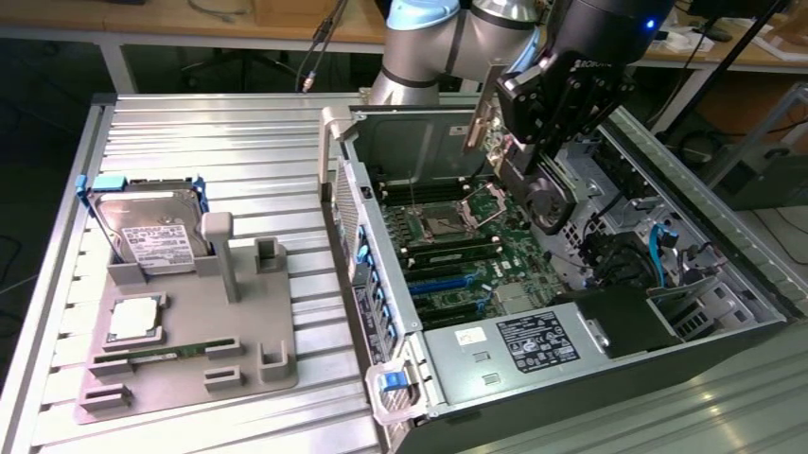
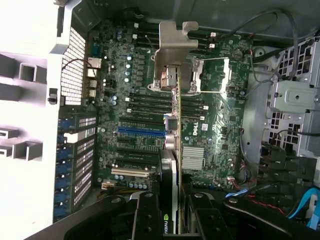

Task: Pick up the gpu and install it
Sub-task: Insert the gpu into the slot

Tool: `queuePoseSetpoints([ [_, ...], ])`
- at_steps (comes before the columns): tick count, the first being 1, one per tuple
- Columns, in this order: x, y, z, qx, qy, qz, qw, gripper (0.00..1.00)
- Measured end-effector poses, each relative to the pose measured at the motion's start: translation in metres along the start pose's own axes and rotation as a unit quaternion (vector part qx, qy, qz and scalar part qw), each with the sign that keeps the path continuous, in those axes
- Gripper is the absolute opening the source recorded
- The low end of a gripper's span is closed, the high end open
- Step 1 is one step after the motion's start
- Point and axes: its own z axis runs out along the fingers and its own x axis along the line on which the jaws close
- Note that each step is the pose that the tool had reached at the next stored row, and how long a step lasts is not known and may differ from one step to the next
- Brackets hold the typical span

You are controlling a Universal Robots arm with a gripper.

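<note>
The tool (image 1: 520, 159) is hovering over the open computer case (image 1: 707, 359), and it is carrying the gpu (image 1: 480, 123). From the wrist view the two black fingers (image 2: 145, 215) are pressing in on either side of the card, so the tool is clamped on it. The card is being held edge-on, with its silvery metal bracket (image 2: 172, 50) at the far end from the grip.

In the exterior view the gpu is hanging up near the case's top rim, above the green motherboard (image 1: 467, 236). It looks to be clear of the board, though the angle is making that hard to judge. Down the wrist view, the card's thin edge is running across the rows of slots, with the blue slot (image 2: 140, 131) lying just to one side of it. The bracket is sitting over the area by the processor socket (image 2: 215, 75).

Over on the exterior view's left, the grey holder (image 1: 189, 378) is resting on the ribbed metal surface (image 1: 189, 132), well apart from the tool. The hard drive (image 1: 151, 232) is standing upright in it, and the narrow green memory stick (image 1: 165, 352) is lying in a groove nearer the camera. The power supply (image 1: 531, 345) with its white label is sitting in the near end of the case.
</note>
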Motion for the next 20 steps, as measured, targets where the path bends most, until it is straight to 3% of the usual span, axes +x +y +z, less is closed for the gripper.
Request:
queuePoseSetpoints([
  [20,0.0,0.0,0.0,-0.0007,-0.0001,-0.027,0.9996,0.27],
])
